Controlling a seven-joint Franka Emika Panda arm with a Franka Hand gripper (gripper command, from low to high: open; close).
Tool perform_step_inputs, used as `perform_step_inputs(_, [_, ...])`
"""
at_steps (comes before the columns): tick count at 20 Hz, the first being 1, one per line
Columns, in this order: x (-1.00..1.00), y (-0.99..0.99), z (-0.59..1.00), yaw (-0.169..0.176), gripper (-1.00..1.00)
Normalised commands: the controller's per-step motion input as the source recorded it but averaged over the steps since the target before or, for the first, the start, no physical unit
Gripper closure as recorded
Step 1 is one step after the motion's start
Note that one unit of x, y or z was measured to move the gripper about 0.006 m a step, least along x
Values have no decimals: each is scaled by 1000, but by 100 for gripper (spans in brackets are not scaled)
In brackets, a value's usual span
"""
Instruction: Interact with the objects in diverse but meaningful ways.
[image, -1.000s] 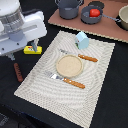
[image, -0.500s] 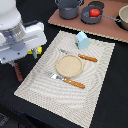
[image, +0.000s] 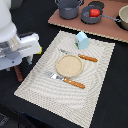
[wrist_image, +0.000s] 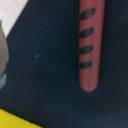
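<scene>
Brown sausage (image: 18, 74) lying on dark worktop (image: 117, 85) w/ tool (image: 18, 64) hovering right above; arm dropping slightly lower vs. a sec ago, probably lining up a grab. Tool's fingers are wide apart.

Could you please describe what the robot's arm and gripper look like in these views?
In the exterior view the arm is a bulky, rounded white shell. Below it sits a boxy white and grey gripper block with pale grey undersides. No cables or markings are discernible.
</scene>
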Motion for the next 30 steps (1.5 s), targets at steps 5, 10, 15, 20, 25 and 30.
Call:
perform_step_inputs(5, [19,68,-242,-8,-100])
perform_step_inputs(10, [-40,12,-265,0,-100])
perform_step_inputs(15, [-58,0,-178,0,100])
perform_step_inputs(20, [-2,0,-131,0,100])
perform_step_inputs(25, [0,0,-127,0,100])
perform_step_inputs(30, [-55,-2,222,0,100])
